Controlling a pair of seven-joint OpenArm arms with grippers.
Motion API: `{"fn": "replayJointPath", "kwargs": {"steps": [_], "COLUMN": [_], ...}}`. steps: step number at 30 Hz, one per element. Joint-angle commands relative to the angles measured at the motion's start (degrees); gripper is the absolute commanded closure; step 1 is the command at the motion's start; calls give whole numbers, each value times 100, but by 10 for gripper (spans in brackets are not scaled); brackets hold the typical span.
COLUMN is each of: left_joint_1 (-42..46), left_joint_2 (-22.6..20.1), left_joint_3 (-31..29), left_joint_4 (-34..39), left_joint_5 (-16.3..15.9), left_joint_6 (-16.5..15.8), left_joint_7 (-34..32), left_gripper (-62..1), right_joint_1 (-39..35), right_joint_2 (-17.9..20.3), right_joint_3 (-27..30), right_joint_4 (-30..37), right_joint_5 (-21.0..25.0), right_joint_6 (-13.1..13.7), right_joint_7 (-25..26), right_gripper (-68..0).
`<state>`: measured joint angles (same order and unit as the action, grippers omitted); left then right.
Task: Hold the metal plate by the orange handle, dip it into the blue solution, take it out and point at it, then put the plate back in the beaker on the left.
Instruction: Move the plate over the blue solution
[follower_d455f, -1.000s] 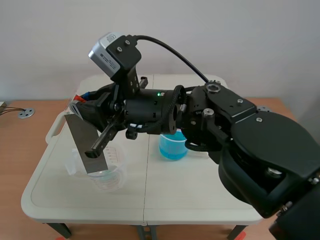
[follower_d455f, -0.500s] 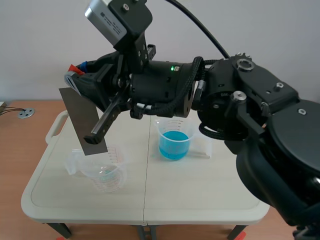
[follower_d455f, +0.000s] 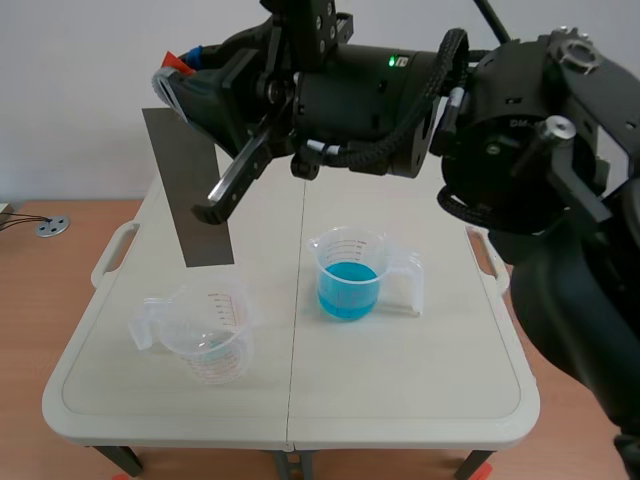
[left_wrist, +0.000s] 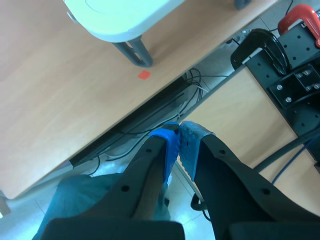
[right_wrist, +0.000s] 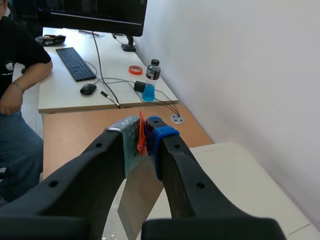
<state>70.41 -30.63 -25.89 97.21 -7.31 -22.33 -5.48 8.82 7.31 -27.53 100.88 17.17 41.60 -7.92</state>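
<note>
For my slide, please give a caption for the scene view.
Right gripper holds metal plate above the clear beaker.

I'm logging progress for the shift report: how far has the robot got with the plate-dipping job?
Done: the right gripper is shut on the orange handle. In hand: the metal plate hangs above the left beaker, clear of it and looking dry. Left: dipping it in the blue solution, pointing, probably with the shut left gripper, and returning the plate.
</note>
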Motion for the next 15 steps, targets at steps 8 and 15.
{"fn": "replayJointPath", "kwargs": {"steps": [8, 15], "left_joint_1": [-107, -164], "left_joint_2": [-39, -387], "left_joint_3": [15, 15], "left_joint_4": [31, 31], "left_joint_5": [114, 92], "left_joint_6": [-20, -31], "left_joint_7": [-125, -339], "left_gripper": [-16, -16], "right_joint_1": [-13, -81], "right_joint_2": [81, 297], "right_joint_3": [378, 802], "right_joint_4": [483, 774], "right_joint_5": [109, 175], "right_joint_6": [9, 9], "right_joint_7": [-227, -295], "right_gripper": [-13, -13]}}
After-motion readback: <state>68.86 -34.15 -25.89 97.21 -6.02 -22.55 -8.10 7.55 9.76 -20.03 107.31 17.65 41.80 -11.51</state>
